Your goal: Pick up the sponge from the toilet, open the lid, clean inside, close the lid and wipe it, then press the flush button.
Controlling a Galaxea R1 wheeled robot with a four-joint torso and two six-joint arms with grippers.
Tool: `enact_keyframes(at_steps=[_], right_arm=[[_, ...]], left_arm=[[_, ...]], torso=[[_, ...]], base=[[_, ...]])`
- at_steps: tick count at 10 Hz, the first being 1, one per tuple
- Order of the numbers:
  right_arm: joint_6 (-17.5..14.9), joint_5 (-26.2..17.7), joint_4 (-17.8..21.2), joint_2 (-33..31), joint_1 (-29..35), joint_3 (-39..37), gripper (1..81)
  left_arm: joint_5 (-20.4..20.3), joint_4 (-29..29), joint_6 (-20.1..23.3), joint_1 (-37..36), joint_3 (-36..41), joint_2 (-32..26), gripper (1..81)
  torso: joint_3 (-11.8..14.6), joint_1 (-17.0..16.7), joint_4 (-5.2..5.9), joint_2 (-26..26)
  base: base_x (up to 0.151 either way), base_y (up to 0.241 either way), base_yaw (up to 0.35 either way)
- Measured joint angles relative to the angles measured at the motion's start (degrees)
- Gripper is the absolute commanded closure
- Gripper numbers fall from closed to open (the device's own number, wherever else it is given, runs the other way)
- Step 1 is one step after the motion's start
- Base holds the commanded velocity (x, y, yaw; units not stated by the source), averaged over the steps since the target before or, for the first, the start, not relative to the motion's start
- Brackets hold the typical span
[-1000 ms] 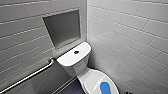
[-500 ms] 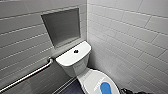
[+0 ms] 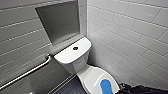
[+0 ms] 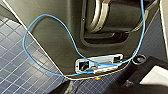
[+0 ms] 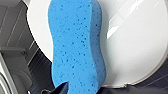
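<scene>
Right wrist cam: right tool (image 5: pixel 82 90) sat right at the near end of the sponge (image 5: pixel 76 45). Dark parts of it poked in at that end. Couldn't tell how far open it was or whether it had any grip on the sponge.

Sponge: blue, waisted oblong, porous, lying flat on the lid (image 5: pixel 130 50) and touching it. Its long axis ran along the lid's length.

Left wrist cam: dark robot housing (image 4: pixel 62 37) close up, with a thin blue cable (image 4: pixel 47 15) looped across it down to a small port panel (image 4: pixel 100 63). A small orange light (image 4: pixel 97 78) glowed just beside that panel. Dark blue tiled floor (image 4: pixel 15 62) lay beyond.

Head cam: right arm (image 3: pixel 142 89) came in as a dark mass low on the robot's right, near the lid's front edge. The sponge lay on the front half of the lid, which was down over the bowl.

The toilet (image 3: pixel 75 62) stood in the corner, white and glossy. Behind the lid was the boxy tank (image 3: pixel 65 56) with a dark round flush button (image 3: pixel 75 48) in its flat top.

Left of the tank, a metal grab bar (image 3: pixel 27 72) ran along the grey tiled wall (image 3: pixel 17 37). Above the tank was a recessed niche (image 3: pixel 60 21). A white tiled wall (image 3: pixel 130 30) was on the right.
</scene>
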Motion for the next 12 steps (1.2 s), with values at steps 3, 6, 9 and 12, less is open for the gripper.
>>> enact_keyframes(at_steps=[3, 6, 9, 12], right_arm=[[0.05, -2.43, -0.02, 1.46, 1.65, -1.58, 1.0], [0.2, -3.41, -0.04, 4.0, 2.39, -4.44, 1.0], [0.89, -3.36, -0.06, 8.24, 2.36, -6.96, 1.0], [1.11, -2.45, 0.2, 10.61, 0.82, -10.08, 1.0]], left_arm=[[-0.01, 0.02, 0.02, 0.02, 0.0, -0.02, 1.0], [0.07, 0.02, 0.0, -0.2, -0.01, -0.02, 1.0], [0.16, 0.02, 0.02, -0.15, -0.04, -0.04, 1.0], [0.35, 0.0, 0.02, -0.2, -0.65, -0.04, 1.0]], torso=[[0.02, 3.02, 0.0, -4.76], [0.0, 3.94, 0.0, -6.25], [0.0, 3.94, 0.0, -6.27], [0.0, 3.94, 0.0, -6.27]], base=[[0.0, 0.0, 0.0], [0.0, 0.0, 0.0], [0.0, 0.0, 0.0], [0.0, 0.0, 0.0]])
